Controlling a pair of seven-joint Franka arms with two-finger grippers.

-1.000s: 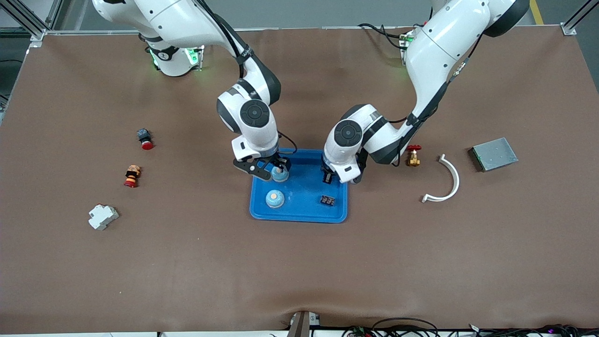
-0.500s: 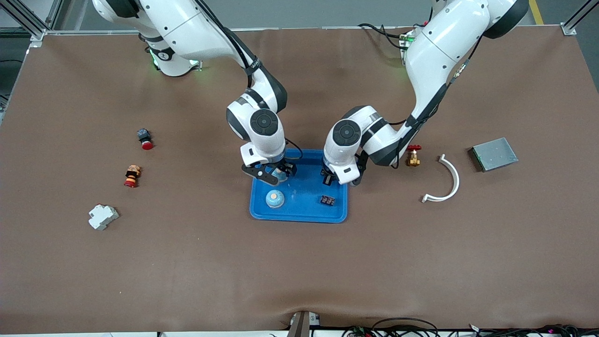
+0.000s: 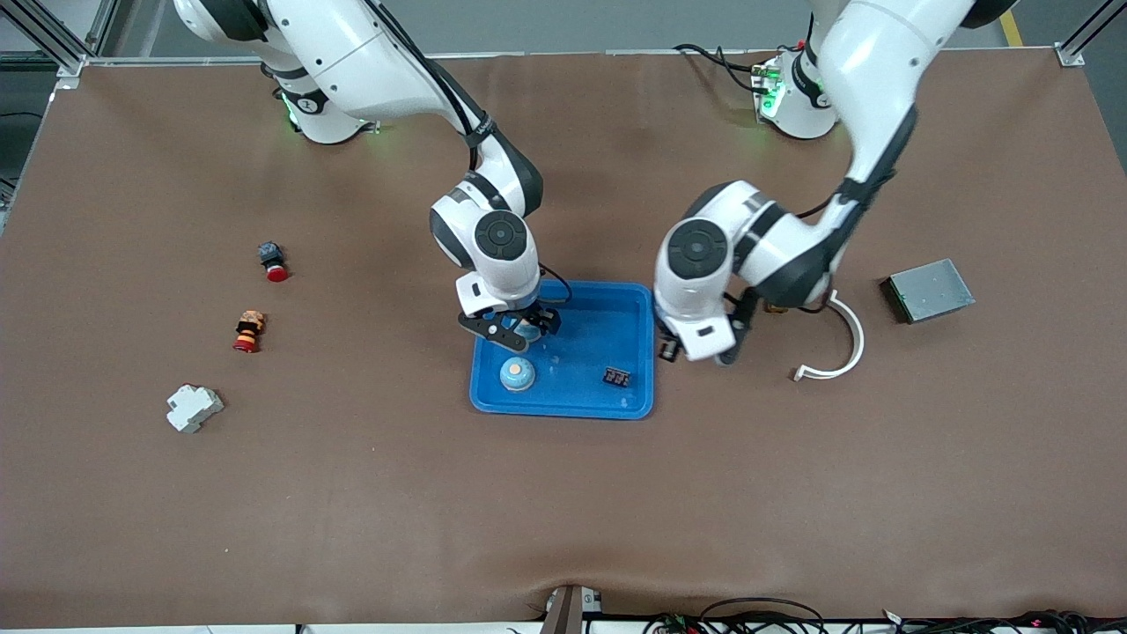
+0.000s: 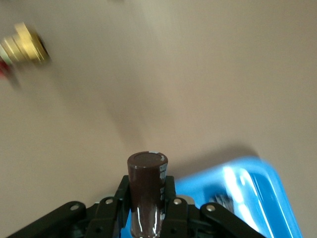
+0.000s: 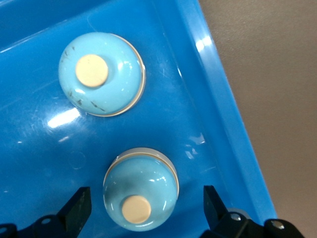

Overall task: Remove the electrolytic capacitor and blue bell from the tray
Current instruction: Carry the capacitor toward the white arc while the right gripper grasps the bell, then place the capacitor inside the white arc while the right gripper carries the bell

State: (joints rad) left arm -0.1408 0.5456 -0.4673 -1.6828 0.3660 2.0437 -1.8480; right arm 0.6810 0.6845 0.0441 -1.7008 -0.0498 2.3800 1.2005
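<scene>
My right gripper (image 3: 515,328) is low in the blue tray (image 3: 590,330), open, its fingers either side of a light-blue bell (image 5: 141,194) that sits on the tray floor; in the right wrist view the right gripper (image 5: 146,208) straddles it without touching. A second bell (image 3: 517,374) lies in the tray nearer the front camera and also shows in the right wrist view (image 5: 101,74). My left gripper (image 3: 669,349) is shut on a dark brown capacitor (image 4: 147,191), held just outside the tray's edge (image 4: 247,181) toward the left arm's end.
A small black component (image 3: 616,378) lies in the tray. Toward the left arm's end are a brass valve (image 4: 25,44), a white curved piece (image 3: 857,328) and a grey metal box (image 3: 929,289). Toward the right arm's end are two red buttons (image 3: 272,261) (image 3: 248,331) and a white block (image 3: 194,408).
My left gripper has moved with the capacitor from over the tray to just outside its edge, toward the left arm's end. My right gripper shifted slightly within the tray.
</scene>
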